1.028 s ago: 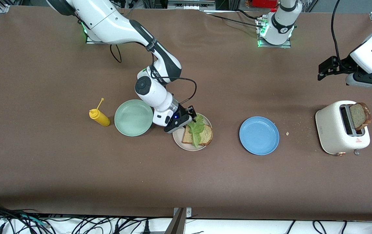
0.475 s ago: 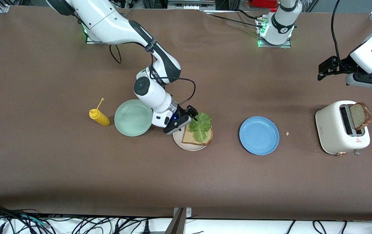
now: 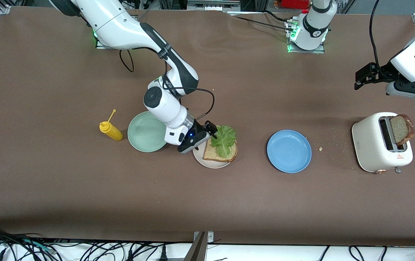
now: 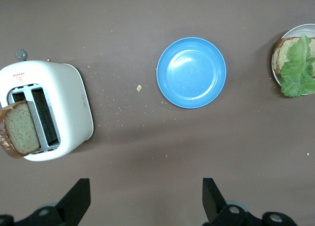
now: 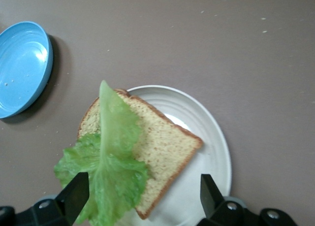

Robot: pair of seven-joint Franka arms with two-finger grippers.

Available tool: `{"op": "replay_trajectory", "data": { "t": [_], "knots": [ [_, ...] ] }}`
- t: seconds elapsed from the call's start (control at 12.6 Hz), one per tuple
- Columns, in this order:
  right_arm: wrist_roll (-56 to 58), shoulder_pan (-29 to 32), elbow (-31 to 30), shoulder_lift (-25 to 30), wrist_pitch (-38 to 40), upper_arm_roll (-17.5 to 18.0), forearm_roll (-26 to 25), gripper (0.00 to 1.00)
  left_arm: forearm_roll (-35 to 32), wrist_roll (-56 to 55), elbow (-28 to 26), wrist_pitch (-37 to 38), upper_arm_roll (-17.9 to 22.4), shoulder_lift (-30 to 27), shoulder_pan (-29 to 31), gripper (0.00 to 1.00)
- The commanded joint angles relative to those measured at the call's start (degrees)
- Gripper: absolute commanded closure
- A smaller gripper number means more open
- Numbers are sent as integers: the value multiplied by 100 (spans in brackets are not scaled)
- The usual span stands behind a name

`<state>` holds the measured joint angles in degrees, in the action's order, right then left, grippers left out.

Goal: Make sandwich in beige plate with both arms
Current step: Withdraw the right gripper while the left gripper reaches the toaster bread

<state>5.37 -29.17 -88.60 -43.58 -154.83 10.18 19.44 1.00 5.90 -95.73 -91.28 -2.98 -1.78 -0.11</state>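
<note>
On the bench I see the beige plate (image 3: 200, 159) between the green plate (image 3: 144, 139) and the blue plate (image 3: 289, 151). One toast slice (image 3: 213, 154) lies in it, with the lettuce leaf (image 3: 224, 139) on top. The right gripper (image 3: 212, 129) hangs over the plate's edge, jaws released and empty. The left gripper (image 4: 146, 196) waits over the bench near the toaster (image 3: 374, 145), jaws also released. A second slice (image 3: 401, 128) stands in the toaster.
</note>
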Motion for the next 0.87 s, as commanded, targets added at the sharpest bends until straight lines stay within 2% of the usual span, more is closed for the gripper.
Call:
{"op": "replay_trajectory", "data": {
  "t": [0.0, 0.55, 0.79],
  "knots": [
    [104, 305, -69, 410, 871, 1, 34, 0, -153, -27, -7, 23, -1, -33, 20, 0],
    [78, 1263, -991, 1579, 2305, 1, -27, 0, -153, -36, -7, 23, 8, 143, 397, 0],
    [52, 1755, -1343, 2072, 3062, 1, -518, 0, -153, -27, -16, 23, -1, 187, 485, 0]
  ]
}}
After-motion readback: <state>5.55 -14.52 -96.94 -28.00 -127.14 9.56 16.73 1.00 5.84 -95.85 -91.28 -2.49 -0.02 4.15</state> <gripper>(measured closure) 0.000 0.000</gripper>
